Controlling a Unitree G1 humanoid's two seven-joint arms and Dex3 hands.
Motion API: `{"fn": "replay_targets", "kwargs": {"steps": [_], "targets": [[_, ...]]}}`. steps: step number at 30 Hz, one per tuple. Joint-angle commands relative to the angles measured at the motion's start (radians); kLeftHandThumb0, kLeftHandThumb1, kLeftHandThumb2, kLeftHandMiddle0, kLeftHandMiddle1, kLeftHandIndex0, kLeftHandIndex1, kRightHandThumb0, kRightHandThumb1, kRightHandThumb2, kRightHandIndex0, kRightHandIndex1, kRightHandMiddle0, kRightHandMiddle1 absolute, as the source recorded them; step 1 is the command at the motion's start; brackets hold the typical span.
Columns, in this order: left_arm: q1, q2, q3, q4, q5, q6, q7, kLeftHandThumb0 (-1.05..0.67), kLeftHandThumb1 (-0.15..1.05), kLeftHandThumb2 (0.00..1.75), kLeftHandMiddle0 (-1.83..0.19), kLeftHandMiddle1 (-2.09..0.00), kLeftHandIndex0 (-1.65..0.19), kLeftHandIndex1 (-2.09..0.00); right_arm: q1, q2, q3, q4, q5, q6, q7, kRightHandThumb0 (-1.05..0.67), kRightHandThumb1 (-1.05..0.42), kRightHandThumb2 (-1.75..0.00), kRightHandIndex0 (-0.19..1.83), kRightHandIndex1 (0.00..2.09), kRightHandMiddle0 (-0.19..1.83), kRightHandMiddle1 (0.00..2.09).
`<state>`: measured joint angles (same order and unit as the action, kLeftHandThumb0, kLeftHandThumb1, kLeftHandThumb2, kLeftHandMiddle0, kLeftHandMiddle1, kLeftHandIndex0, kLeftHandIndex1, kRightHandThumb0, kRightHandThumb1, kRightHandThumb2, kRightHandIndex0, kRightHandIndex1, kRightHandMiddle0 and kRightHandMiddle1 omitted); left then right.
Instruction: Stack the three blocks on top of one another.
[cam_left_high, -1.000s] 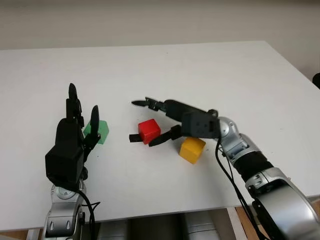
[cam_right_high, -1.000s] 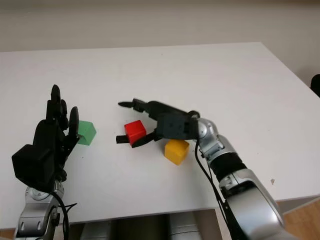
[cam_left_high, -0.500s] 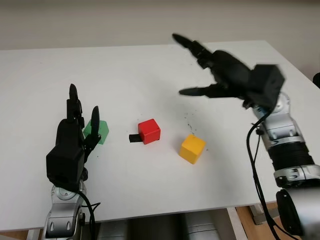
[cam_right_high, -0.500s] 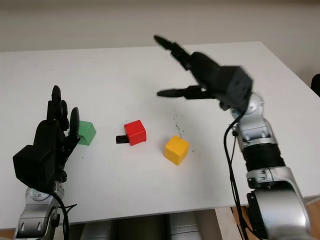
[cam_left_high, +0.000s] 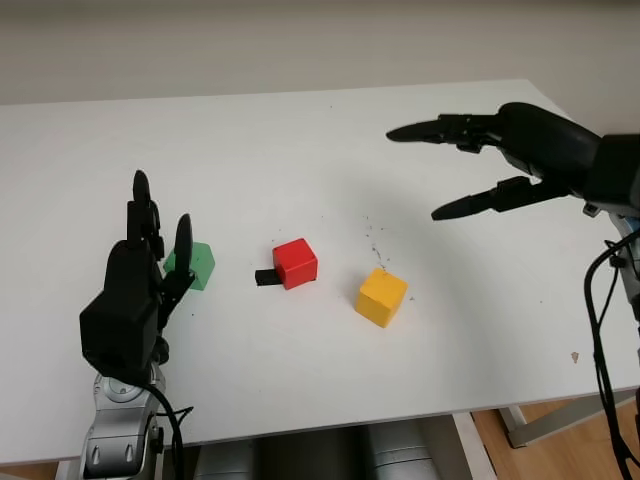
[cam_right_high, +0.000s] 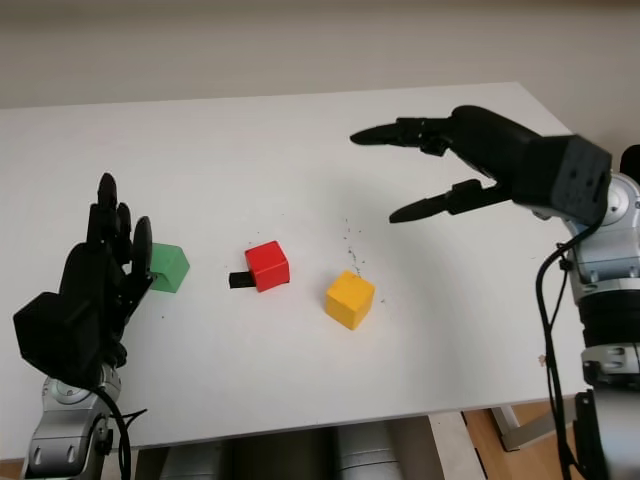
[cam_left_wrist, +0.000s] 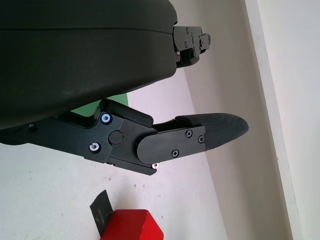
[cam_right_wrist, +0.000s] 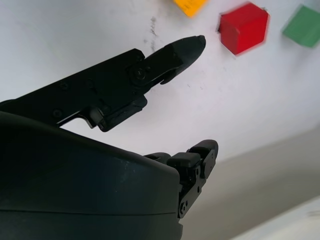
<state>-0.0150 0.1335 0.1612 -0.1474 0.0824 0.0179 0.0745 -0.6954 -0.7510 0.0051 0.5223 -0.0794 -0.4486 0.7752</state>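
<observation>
Three blocks lie apart on the white table. The green block is at the left, the red block in the middle with a small black piece beside it, and the yellow block to its right. My left hand stands open just left of the green block, partly covering it. High over the table's right side, my right hand is open and holds nothing, well away from the blocks. The right wrist view looks down on the red block, green block and yellow block.
The table's front edge runs close below the blocks and its right edge passes under my right arm. A few dark specks mark the surface above the yellow block.
My right hand let go near the red block, rose and swung back to the right, high above the table. The blocks stayed where they were. My left hand barely moved.
</observation>
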Motion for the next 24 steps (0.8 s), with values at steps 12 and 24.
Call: {"fn": "replay_targets", "kwargs": {"steps": [12, 24], "targets": [[-0.008, 0.015, 0.003, -0.007, 0.002, -0.003, -0.004, -0.69, 1.05, 0.58, 0.07, -0.06, 0.08, -0.06, 0.084, -0.027, 0.064, 0.002, -0.11, -0.146, -0.049, -0.43, -0.87, -0.06, 0.2, 0.03, 0.45, 0.06], [-0.018, 0.026, 0.005, 0.011, -0.007, -0.024, -0.012, -0.71, 1.05, 0.58, 0.08, -0.05, 0.08, -0.06, 0.122, 0.063, 0.142, 0.112, -0.177, -0.273, -0.193, -0.56, -0.87, -0.05, 0.15, 0.04, 0.48, 0.08]]}}
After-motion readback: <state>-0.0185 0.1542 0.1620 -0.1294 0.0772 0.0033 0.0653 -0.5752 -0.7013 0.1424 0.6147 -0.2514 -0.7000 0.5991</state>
